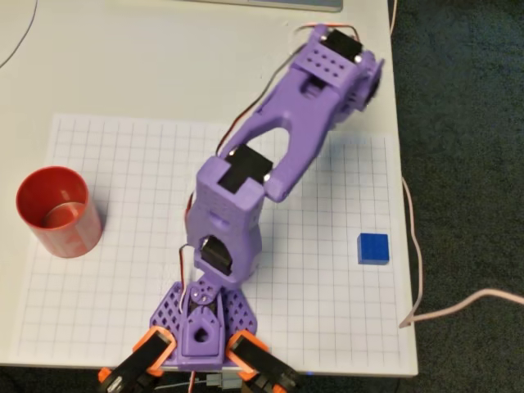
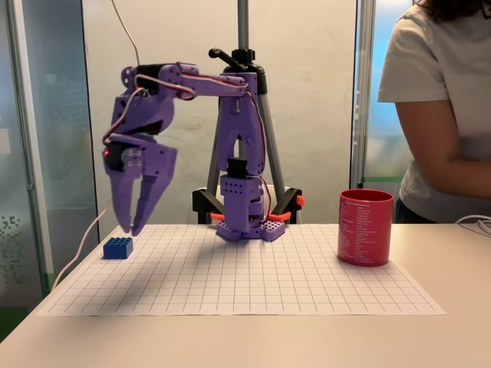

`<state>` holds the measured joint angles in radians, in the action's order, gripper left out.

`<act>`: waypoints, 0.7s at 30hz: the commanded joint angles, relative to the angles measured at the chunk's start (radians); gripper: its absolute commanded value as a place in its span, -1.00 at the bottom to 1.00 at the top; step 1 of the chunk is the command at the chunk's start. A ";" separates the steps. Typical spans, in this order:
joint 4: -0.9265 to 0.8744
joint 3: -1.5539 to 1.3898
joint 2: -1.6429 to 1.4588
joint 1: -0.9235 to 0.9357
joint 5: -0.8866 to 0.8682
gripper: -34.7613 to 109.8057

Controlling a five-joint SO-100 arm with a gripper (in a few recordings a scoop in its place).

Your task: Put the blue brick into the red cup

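- The white gridded paper sheet lies flat on the pale table.
- The small bright blue plastic brick rests on the sheet near its right edge in the overhead view.
- The round red plastic cup stands upright at the sheet's left edge, well apart from the brick.
- The purple arm's base sits between them, at the sheet's bottom edge.
- In the fixed view the two-finger purple gripper hangs above the sheet, well in front of the brick, not touching it.
- A person stands behind the table, beyond the cup.
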<state>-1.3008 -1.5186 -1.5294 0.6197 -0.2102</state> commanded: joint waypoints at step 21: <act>0.035 -0.121 -0.123 0.506 -0.161 -0.52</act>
<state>-1.2717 -1.5938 -1.5417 1.0876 -0.3620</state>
